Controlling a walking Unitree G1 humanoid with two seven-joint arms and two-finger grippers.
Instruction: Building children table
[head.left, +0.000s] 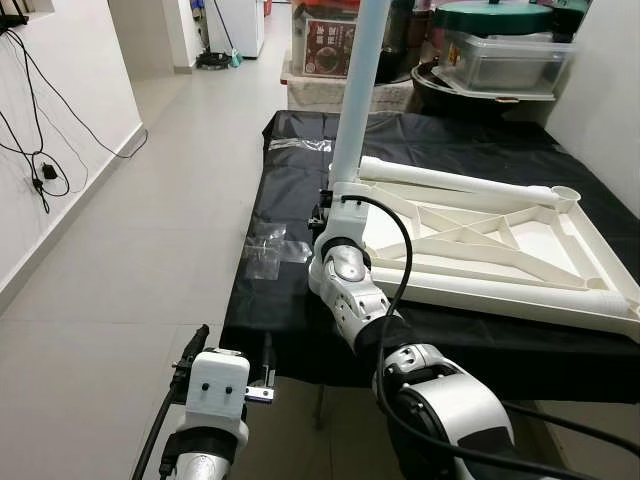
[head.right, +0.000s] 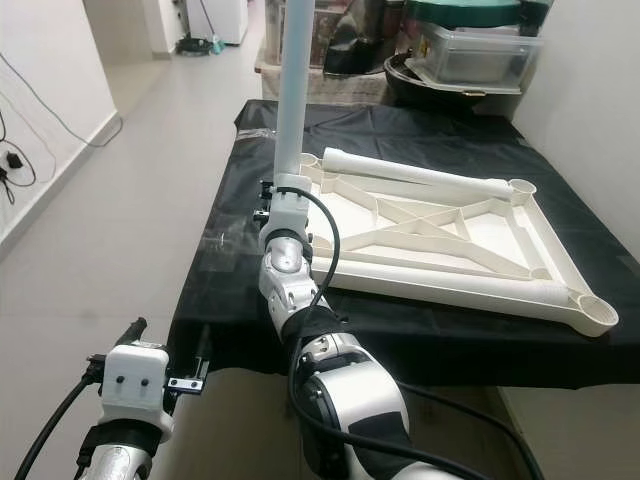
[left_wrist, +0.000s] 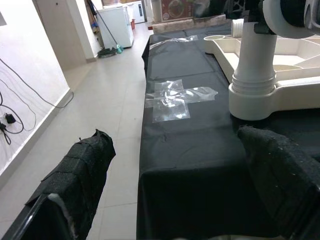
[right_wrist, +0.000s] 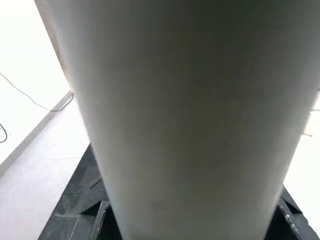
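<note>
The right gripper (head.left: 330, 205) reaches forward, fingers pinching the upright white leg (head.left: 358, 90) at the table frame (head.left: 500, 245) corner on the black surface (head.left: 290, 200). The left gripper (left_wrist: 180, 170) hangs low, fingers spread.

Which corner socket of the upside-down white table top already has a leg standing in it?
The near-left corner socket, by the right gripper: a white tube leg stands upright there. The other visible sockets are open.

White table frame (head.right: 450, 235) and leg (head.left: 357, 95), black cloth (head.left: 290, 250)
</note>
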